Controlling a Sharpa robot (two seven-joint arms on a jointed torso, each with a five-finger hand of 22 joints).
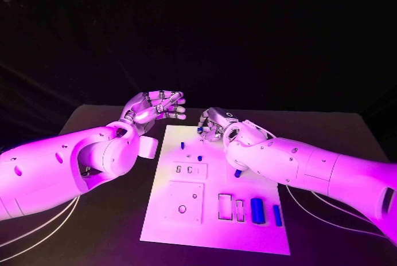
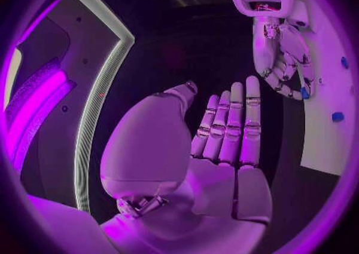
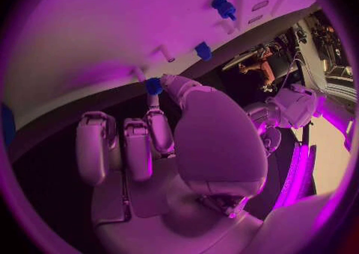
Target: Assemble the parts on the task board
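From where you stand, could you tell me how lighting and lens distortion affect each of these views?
Head view: magenta light washes the task board, the room behind is black. Left wrist view: fisheye bends the board edge beside the open left hand. Right wrist view: the board curves overhead, and the right hand pinches a blue part.

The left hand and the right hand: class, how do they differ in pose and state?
The left hand is off the task board, beyond its far left corner, fingers spread and holding nothing; the right hand is over the board's far edge, fingers curled down, pinching a small blue part. Both are silver, on white arms.
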